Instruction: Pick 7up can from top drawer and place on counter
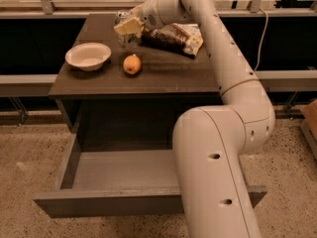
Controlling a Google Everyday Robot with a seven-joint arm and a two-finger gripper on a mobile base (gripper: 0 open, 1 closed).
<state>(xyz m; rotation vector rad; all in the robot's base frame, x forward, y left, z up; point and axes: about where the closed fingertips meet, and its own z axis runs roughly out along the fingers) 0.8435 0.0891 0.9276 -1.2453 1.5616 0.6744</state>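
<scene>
While the thick white robot arm (213, 182) rises from the bottom edge, bends at an elbow on the right and stretches its long upper link up to the back of the cabinet, its wrist turns left and brings the gripper (128, 28) over the back-left part of the smooth dark brown tabletop (163, 71). Its cream-coloured pads are closed around the small silvery-grey 7up can (121, 17), which stands upright between them, behind the round orange fruit (132, 64) and just left of the crinkled brown snack bag (171, 37). A pad covers the can's middle, so only its shiny top and a dim lower part show, and whether its base touches the tabletop cannot be told. A shallow white bowl (88, 56) sits well to the left. Below, the wide, shallow dark grey-brown top drawer (114, 205) stands pulled out over the speckled floor (25, 152), showing its plain grey bottom; the arm's lower link hides much of the drawer's right half and is itself cut off by the bottom edge.
</scene>
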